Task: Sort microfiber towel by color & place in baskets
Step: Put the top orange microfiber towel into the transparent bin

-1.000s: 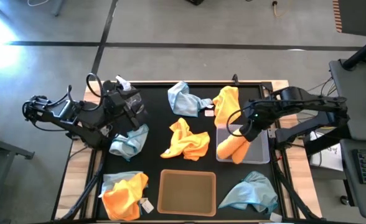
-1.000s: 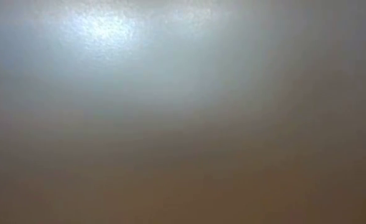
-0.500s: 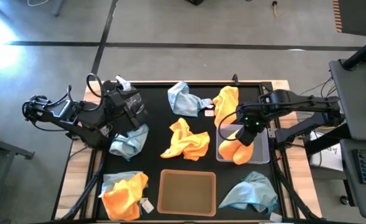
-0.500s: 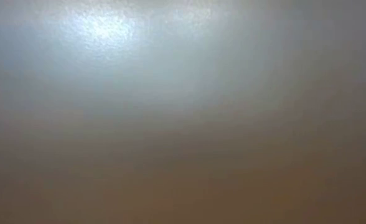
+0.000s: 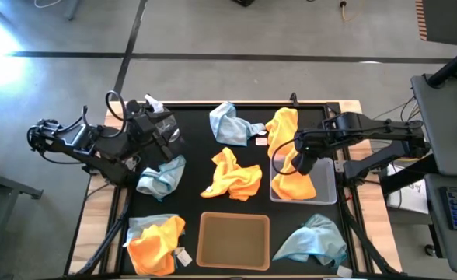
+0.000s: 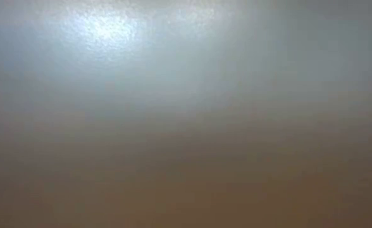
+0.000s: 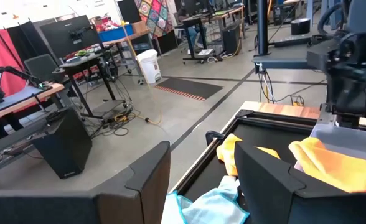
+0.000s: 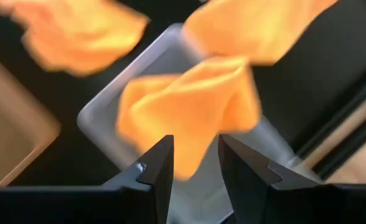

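Orange towel [image 5: 294, 185] lies in the grey basket [image 5: 327, 194]; my right claw [image 5: 301, 165] hangs just above it, fingers apart and holding nothing, so I judge this drop done. My left claw [image 5: 169, 140] waits part open by a blue towel [image 5: 161, 177]. Tan basket [image 5: 234, 240] holds nothing.

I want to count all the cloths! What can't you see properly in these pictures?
- Low view: all grey-brown blur, nothing shows.
- High view: the left gripper covers part of a blue cloth.
- High view: the grey basket floor, hidden by an orange cloth and the right gripper.
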